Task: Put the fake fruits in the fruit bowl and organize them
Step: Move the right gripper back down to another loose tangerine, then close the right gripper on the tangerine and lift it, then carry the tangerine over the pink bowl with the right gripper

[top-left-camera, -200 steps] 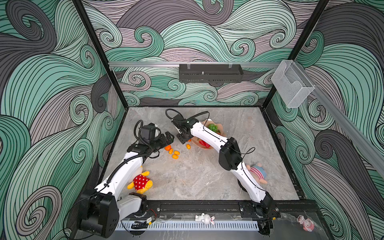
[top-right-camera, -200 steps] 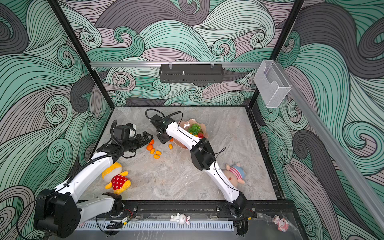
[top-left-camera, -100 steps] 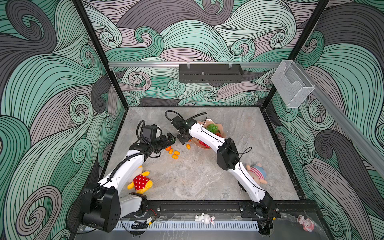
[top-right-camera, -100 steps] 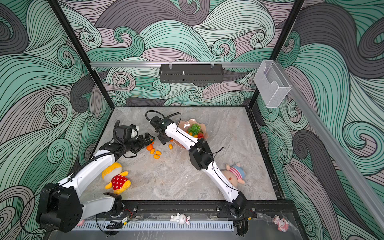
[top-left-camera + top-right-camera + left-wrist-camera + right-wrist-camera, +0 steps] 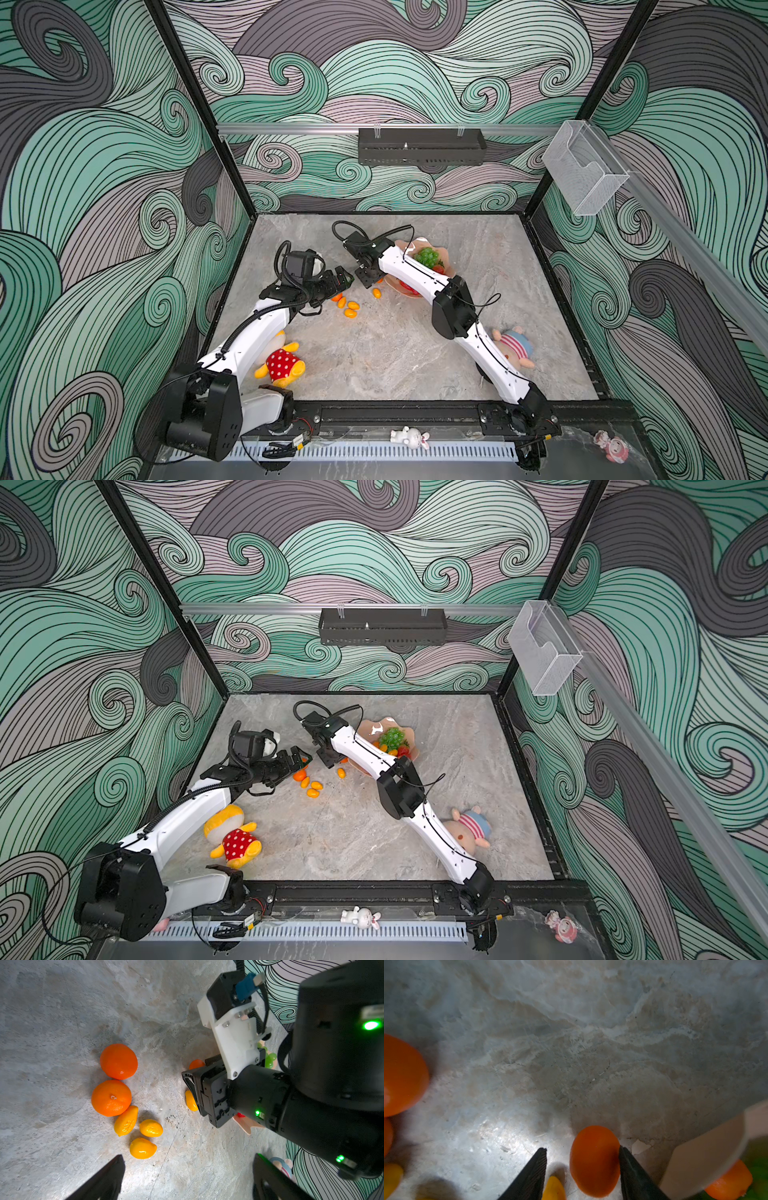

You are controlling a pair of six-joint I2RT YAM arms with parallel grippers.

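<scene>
The pink scalloped fruit bowl (image 5: 409, 245) (image 5: 376, 726) holds a green grape bunch (image 5: 428, 257), a strawberry (image 5: 438, 269) and a tangerine (image 5: 729, 1182). My right gripper (image 5: 368, 279) (image 5: 582, 1149) is low at the bowl's left edge. It is open, and between its fingers a tangerine (image 5: 593, 1161) rests on the table against one finger, with a gap to the other. A kumquat (image 5: 553, 1188) lies beside it. My left gripper (image 5: 345, 279) (image 5: 188, 1157) hangs wide open and empty over two tangerines (image 5: 118, 1061) (image 5: 111, 1097) and three kumquats (image 5: 142, 1148).
A yellow plush toy with a red polka-dot body (image 5: 282, 363) lies by the left arm. A striped plush doll (image 5: 513, 345) lies under the right arm. On the walls hang a silver-white mesh basket (image 5: 584, 170) and a black shelf (image 5: 422, 146).
My left gripper has crept slightly right towards the loose fruits. My right gripper has barely shifted at the bowl's left edge.
</scene>
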